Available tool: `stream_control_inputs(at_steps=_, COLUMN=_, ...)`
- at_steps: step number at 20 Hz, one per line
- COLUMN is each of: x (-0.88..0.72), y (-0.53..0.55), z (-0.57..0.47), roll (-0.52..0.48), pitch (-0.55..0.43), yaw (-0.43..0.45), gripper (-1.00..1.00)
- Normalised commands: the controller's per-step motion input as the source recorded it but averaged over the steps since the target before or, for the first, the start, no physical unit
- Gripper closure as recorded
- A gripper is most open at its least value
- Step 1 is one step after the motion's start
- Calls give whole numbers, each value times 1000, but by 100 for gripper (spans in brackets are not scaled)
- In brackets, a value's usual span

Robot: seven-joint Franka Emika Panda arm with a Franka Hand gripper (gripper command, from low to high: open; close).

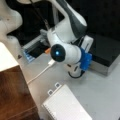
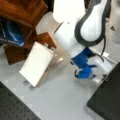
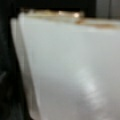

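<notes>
Front views: claw (image 2: 83, 72) low over grey counter (image 1: 100, 95), blue-fingered, nothing held; spread or pressed together not discernible. Nearest: black block; white rack (image 2: 36, 63) propped aslant against wooden block (image 2: 42, 40).

Gripper (image 2: 85, 71) partly hidden behind the white arm in one front view; jaws unreadable. White rack (image 1: 65, 105) cut off by a front view's bottom. Wrist view blurred throughout.

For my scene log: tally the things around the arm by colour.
White: 2, grid rack, cable
Blue: 2, gripper, object on shelf
Brown: 1, wooden shelf
Black: 1, block
Total: 6
</notes>
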Motion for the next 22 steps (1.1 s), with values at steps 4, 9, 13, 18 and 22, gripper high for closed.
stream_control_inputs(at_steps=4, x=101, y=-139, z=-215, roll=102, pitch=-67, yaw=-41, gripper=100)
stream_control_inputs(at_steps=9, x=156, y=-191, z=-235, roll=61, pitch=-38, yaw=-36, gripper=100)
stream_control_inputs(at_steps=13, x=250, y=-148, z=-141, roll=31, pitch=-26, yaw=-17, gripper=100)
stream_control_inputs(at_steps=18, x=338, y=-66, z=30, roll=12, pitch=1, yaw=2, gripper=100)
stream_control_inputs(at_steps=22, x=410, y=33, z=205, roll=-46, pitch=-5, yaw=67, gripper=100)
